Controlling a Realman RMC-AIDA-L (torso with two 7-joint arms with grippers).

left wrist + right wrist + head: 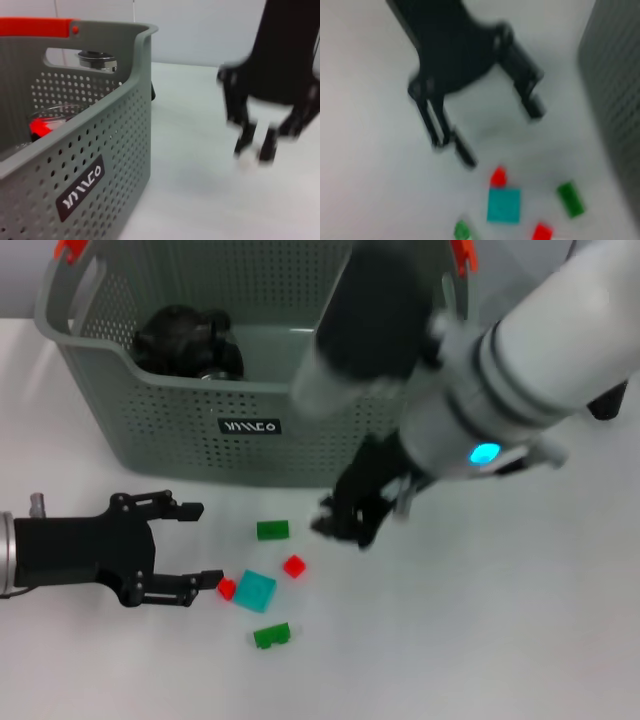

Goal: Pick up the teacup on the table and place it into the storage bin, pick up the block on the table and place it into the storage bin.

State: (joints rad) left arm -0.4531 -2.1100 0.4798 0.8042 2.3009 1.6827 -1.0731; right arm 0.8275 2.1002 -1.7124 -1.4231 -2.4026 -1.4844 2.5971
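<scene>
From my seat the storage bin (190, 430) fills the far side of the table (520, 640), upright, with a dark object (185, 340) lying inside at its left end — I can't tell whether that is the teacup, and I see no cup out on the table. The right gripper (345, 522) hangs just in front of the bin's front wall, above the table; it is smeared in every view, but its fingers are nearly together. The left gripper (190, 545) lies low at the left, its jaws spread wide and empty, one fingertip just beside a small red block (227, 588). Next to that sits the teal block (256, 591), the biggest of the scatter, then two green blocks (272, 530) and another red one (294, 566). I judge these to be light, stiff plastic — slick-sided and easily nudged. I'd pinch one across its two flat sides, square on.
</scene>
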